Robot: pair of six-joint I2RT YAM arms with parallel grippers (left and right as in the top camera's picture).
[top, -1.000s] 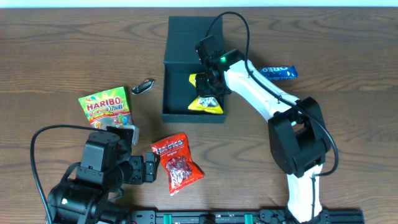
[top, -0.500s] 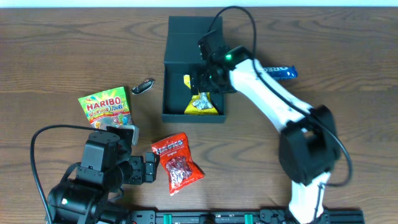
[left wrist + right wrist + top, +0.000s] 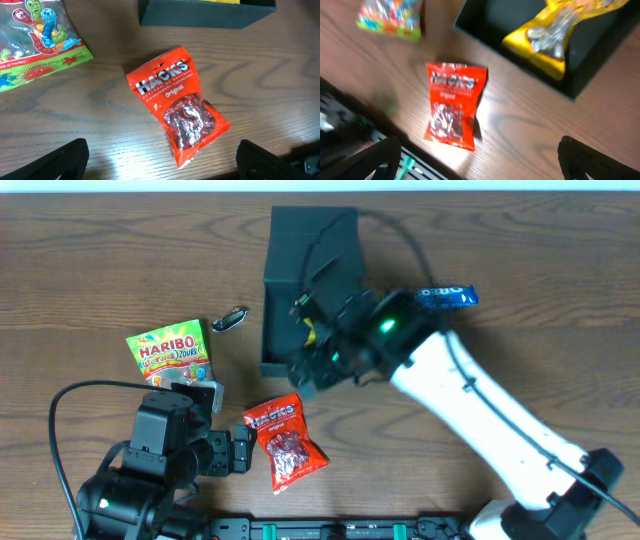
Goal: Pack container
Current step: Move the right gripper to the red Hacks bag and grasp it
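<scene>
**Overhead.** The container (image 3: 280,280) sits far-centre on the tabletop (image 3: 560,250), with its flap lid open on the far side. The right arm (image 3: 470,415) reaches in from the near right corner, and its head covers the near right part of the box. The head is blurred, so the right jaws cannot be read in this view. A sliver of a yellow packet (image 3: 309,333) shows inside the box beside the arm. The Haribo bag (image 3: 168,352) lies to the left of the container, apart from it. A small dark item (image 3: 230,318) lies between the bag and the box; it is too small to identify. The red Hacks packet (image 3: 284,442) lies flat on the tabletop on the near side of the container, just beside the left arm (image 3: 150,460). A blue Oreo packet (image 3: 447,296) lies to the right of the container.

**Left wrist.** The left jaws are spread wide and hold nothing. Their fingers (image 3: 65,160) sit at the two lower corners of the view. The Hacks packet lies diagonally between and beyond them, touching neither. The Haribo bag is at upper left. The container's near wall runs along the top edge, with a strip of yellow above it.

**Right wrist.** The view is blurred. The right jaws are spread wide and empty, with fingers (image 3: 592,160) at the lower corners. The container is at upper right, with the yellow packet lying inside it. The Hacks packet is outside the box on the tabletop. The Haribo bag is at upper left.
</scene>
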